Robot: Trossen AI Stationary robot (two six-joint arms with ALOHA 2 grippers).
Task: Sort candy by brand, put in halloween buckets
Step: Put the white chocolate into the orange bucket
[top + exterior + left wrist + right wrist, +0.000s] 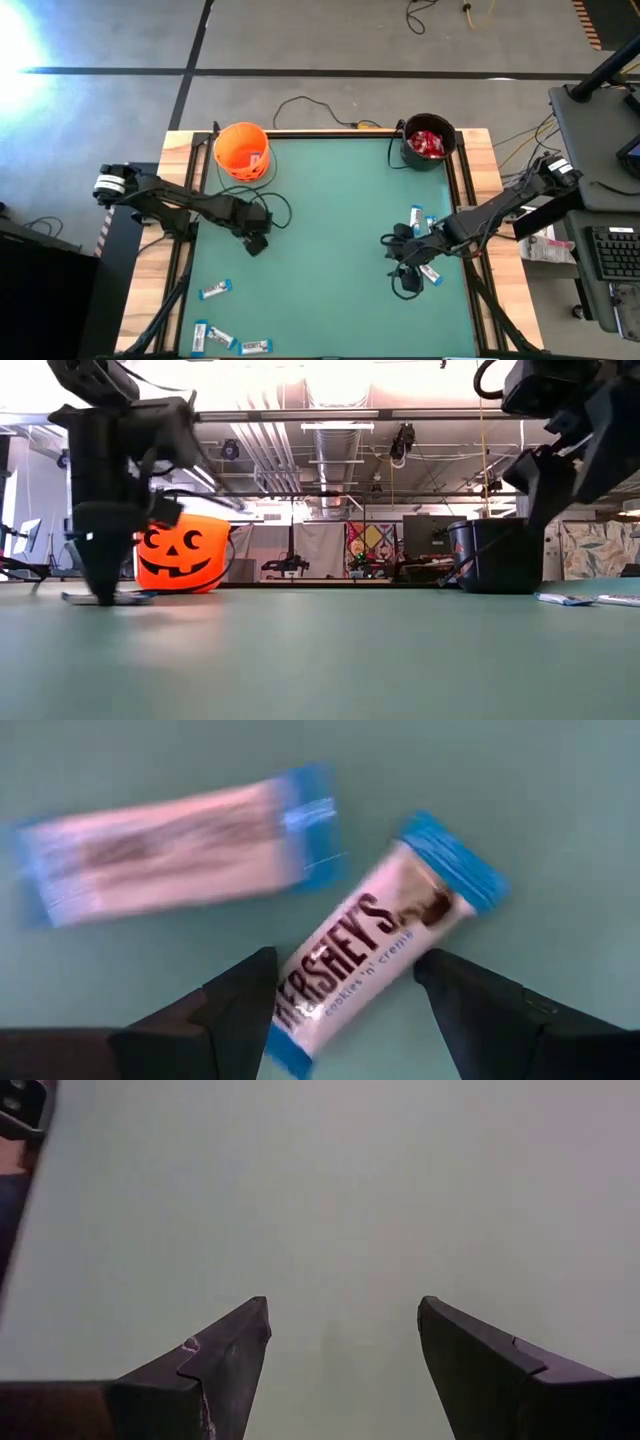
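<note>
My left gripper point(345, 965) is open and low over the green mat, in front of the orange pumpkin bucket point(242, 150). Its fingers stand on either side of a blue-and-white Hershey's bar point(375, 935) lying flat on the mat. A second such bar point(160, 845) lies beside it. In the low view this gripper point(105, 592) reaches down to the tabletop. My right gripper point(343, 1315) is open above bare mat on the right point(400, 265). The black bucket point(428, 142) at the far right holds red packets point(427, 143).
More blue-and-white bars point(417, 216) lie near the table's near-left corner point(215, 290), point(222, 340), point(255, 347), and beside the right arm, point(430, 273). Both buckets stand along the far edge. The wide middle of the mat point(330, 230) is bare.
</note>
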